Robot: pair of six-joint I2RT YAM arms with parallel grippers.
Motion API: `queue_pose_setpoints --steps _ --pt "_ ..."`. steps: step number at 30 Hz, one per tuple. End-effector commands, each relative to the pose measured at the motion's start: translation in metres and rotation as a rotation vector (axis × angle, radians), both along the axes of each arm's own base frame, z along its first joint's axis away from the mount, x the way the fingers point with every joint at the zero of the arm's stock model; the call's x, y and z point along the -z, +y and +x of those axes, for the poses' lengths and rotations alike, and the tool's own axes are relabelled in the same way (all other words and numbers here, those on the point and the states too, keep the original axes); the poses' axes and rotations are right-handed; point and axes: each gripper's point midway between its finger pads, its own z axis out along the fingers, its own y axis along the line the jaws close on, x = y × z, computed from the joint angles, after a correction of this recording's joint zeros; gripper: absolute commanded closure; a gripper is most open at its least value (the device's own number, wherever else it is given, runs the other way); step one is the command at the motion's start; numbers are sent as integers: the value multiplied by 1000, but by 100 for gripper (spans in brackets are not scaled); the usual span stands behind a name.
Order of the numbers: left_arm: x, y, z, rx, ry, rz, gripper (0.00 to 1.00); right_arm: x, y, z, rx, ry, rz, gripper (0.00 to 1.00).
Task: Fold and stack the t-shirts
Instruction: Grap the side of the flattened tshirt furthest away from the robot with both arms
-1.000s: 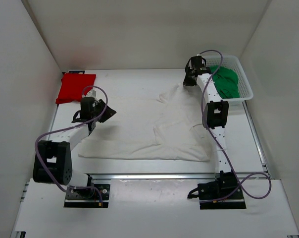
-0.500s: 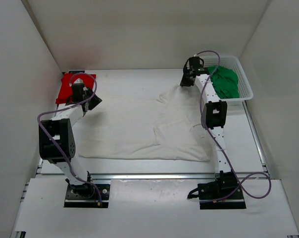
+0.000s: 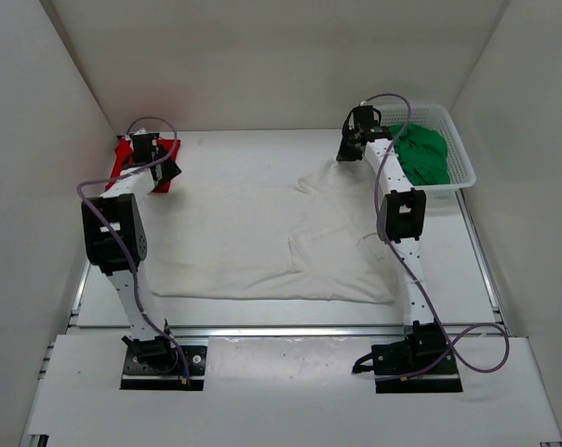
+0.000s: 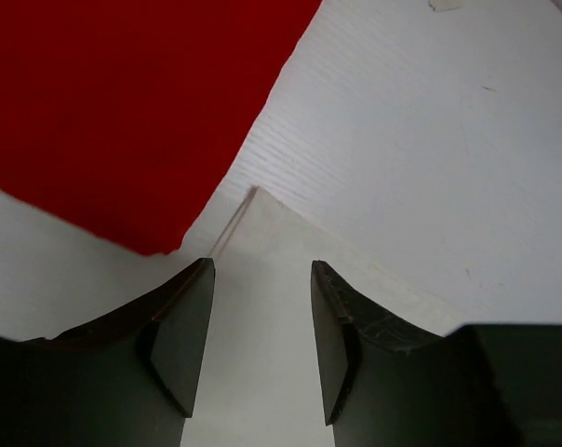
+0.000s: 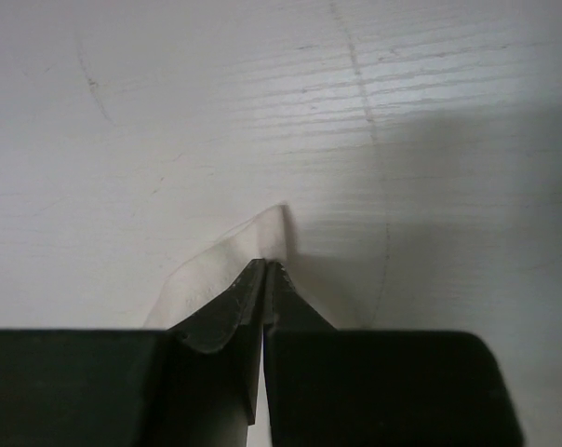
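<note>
Now likely flattening white t-shirt [image 3: 262, 242]: right pincer [image 5: 265, 265] clenched on far corner, left pincer [image 4: 261, 270] open above and short of other corner, needs lowering to it before closing.

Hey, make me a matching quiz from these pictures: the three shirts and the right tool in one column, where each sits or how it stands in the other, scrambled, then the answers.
Column one
1. red shirt
2. white shirt
3. green shirt
4. right tool

Column two
A. lying in the basket
B. shut on a corner of white cloth
C. spread over the middle of the table
D. at the table's far left corner

Pairs: 1-D, 2-C, 3-A, 4-B
</note>
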Motion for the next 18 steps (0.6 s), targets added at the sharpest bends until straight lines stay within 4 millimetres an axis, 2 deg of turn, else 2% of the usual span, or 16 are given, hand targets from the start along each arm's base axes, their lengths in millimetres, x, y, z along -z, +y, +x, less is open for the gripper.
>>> queue_pose_setpoints --steps 1,2,4,5,7,8,9,13,16,18 --pt "7 -11 12 53 74 77 43 -81 27 2 -80 -147 20 100" --pt "14 -13 15 63 90 78 44 -82 23 3 -75 -146 24 100" --pt "19 -9 24 49 107 90 43 -81 34 2 -93 -153 19 100" --pt "26 -13 25 55 124 81 44 -85 32 3 -94 -160 25 100" --pt "29 -13 33 61 130 73 44 -82 39 0 -110 -151 29 100" --pt "30 -12 35 58 142 75 44 -73 38 -2 -110 -130 27 100" --pt "33 -13 37 63 144 72 44 -78 42 -3 -123 -142 29 100" --pt "37 -11 42 61 175 82 44 -72 48 -6 -139 -132 13 100" --pt "42 -9 43 60 180 71 47 -65 54 -6 -150 -122 27 100" --pt "42 -8 43 60 185 61 53 -72 51 -4 -144 -137 26 100"
